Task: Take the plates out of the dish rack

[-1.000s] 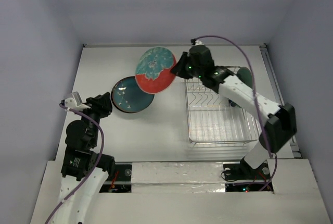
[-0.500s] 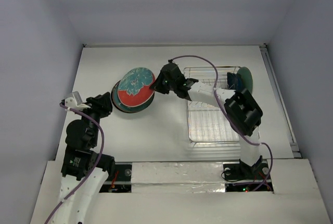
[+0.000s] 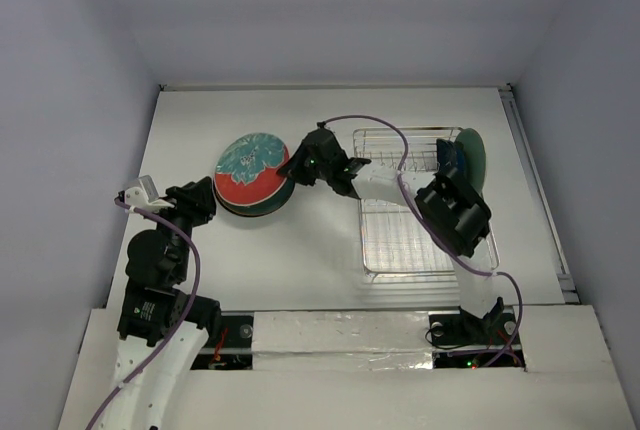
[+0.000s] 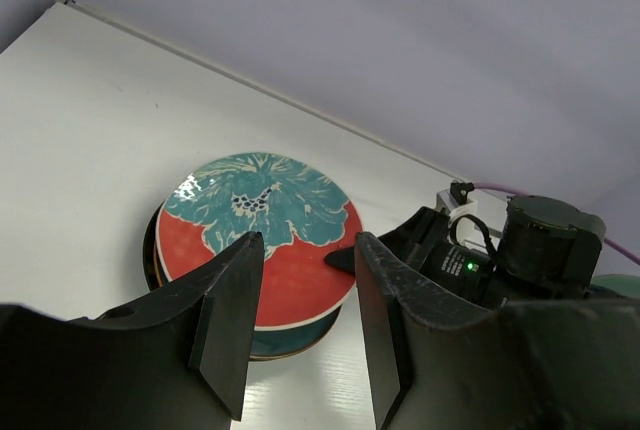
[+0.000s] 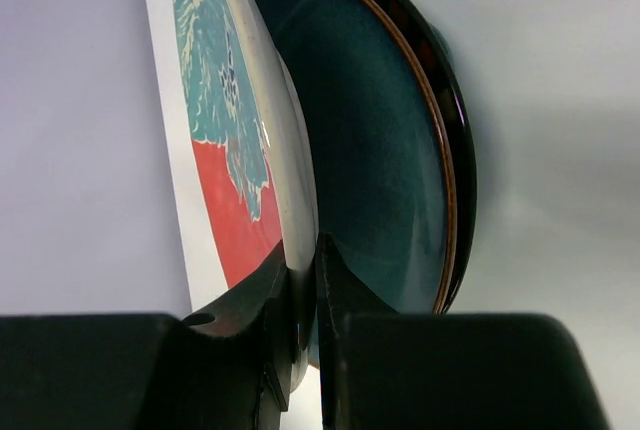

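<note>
Stacking step. My right gripper [image 3: 295, 166], pinched shut on the red plate's [image 3: 248, 165] rim, holds it slightly tilted over the teal plate [image 3: 265, 208], left of the rack [image 3: 400, 245]. My left gripper [image 4: 306, 250] hovers part open, empty. Next: lay the plate flat, release, withdraw sideways. One second earlier the red plate hung higher, steeply tilted, nearer the rack. A green plate [image 3: 474, 153] awaits there.

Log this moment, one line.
right fingers: shut on red flower plate, tilted over teal plate | left fingers: open | dish rack: green plate, navy dish
</note>
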